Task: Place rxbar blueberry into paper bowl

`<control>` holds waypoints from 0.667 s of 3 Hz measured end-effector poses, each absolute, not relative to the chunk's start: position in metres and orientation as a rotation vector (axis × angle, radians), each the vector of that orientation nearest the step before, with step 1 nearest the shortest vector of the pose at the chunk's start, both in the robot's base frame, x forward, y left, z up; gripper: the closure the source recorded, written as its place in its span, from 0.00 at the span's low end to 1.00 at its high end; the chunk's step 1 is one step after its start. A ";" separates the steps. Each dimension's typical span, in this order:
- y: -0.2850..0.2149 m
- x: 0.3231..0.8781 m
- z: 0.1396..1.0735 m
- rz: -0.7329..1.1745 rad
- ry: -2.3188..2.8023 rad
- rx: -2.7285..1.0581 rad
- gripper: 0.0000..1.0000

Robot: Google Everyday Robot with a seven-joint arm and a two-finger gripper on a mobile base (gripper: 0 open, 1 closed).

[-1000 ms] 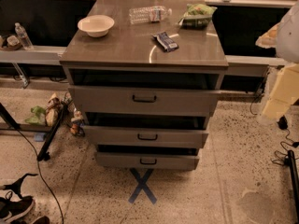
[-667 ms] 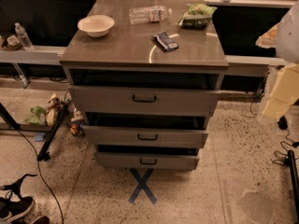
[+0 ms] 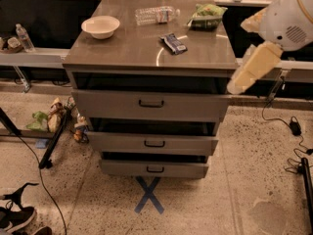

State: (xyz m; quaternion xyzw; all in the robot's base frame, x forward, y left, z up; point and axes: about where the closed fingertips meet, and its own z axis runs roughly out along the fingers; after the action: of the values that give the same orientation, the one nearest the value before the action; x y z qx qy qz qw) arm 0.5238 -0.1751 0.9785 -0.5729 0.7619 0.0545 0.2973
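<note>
End effector [image 3: 243, 79], grip state unclear, hangs angled downward right of the cabinet [image 3: 117, 104].

Your rxbar blueberry [image 3: 173, 43], dark flat wrapper with light print, lying askew right of centre on the desk [image 3: 127, 53], paper bowl [image 3: 100, 26], cream, upright, back-left corner, well apart, gripper [image 3: 238, 82] hanging beside the desk's right edge

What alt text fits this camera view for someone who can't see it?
A dark rxbar blueberry lies on top of a drawer cabinet, apart from a paper bowl at its back left; a bottle and green bag lie behind. The robot's gripper hangs off the cabinet's right front corner.
</note>
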 end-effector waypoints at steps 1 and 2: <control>-0.145 0.587 0.987 0.325 1.966 -1.346 0.00; -0.138 0.602 0.994 0.408 2.007 -1.221 0.00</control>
State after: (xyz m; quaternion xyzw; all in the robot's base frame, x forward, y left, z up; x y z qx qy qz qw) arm 0.6019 -0.1385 0.9938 -0.4758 0.7822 0.1589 0.3694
